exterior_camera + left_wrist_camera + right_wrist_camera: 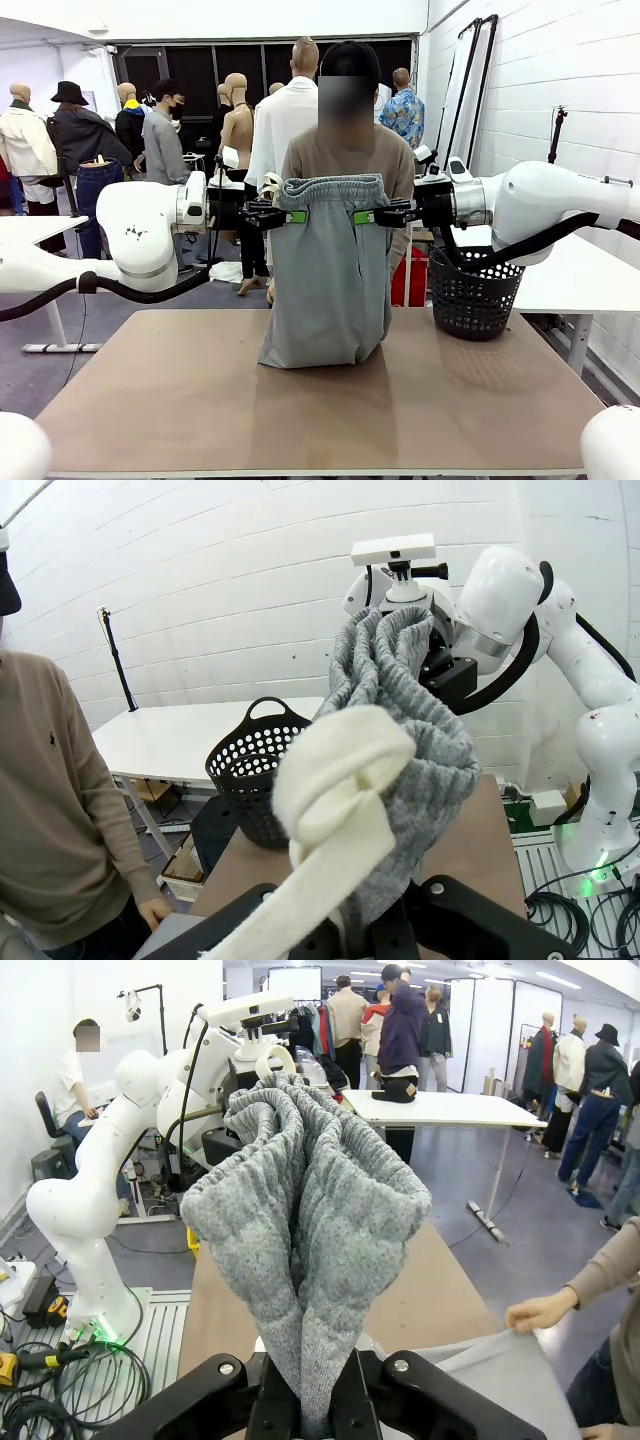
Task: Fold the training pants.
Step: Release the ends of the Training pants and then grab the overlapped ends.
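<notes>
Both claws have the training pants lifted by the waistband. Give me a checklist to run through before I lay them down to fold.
1. Left claw shut on the training pants at the waistband: ok.
2. Right claw shut on the waistband: ok.
3. Waistband level between the claws: ok.
4. Lower end resting on the table: ok, bunched there.
5. Basket apart from the pants: ok.
6. Person's hand off the fabric: not ok, it is at the fabric's edge.
</notes>
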`<action>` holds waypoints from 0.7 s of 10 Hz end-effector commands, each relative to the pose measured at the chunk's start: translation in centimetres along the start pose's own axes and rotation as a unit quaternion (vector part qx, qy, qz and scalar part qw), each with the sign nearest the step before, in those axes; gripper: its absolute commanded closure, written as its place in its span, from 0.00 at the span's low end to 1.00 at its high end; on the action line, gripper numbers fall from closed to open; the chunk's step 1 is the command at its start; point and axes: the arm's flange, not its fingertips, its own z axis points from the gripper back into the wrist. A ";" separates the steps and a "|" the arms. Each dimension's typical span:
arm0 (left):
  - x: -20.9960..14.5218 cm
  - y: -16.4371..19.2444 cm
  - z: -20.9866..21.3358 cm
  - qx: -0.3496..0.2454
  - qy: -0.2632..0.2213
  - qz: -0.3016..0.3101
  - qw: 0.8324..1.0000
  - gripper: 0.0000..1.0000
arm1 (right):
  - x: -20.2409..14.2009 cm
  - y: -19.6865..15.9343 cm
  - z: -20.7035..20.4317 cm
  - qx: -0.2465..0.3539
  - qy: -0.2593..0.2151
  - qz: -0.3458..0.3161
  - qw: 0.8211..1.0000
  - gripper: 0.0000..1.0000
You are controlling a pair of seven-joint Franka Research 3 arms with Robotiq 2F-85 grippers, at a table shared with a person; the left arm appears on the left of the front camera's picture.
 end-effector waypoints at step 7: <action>0.1 -0.1 -0.2 -0.001 0.003 0.003 1.000 1.00 | 0.0 0.1 -0.1 0.000 0.001 0.001 1.000 1.00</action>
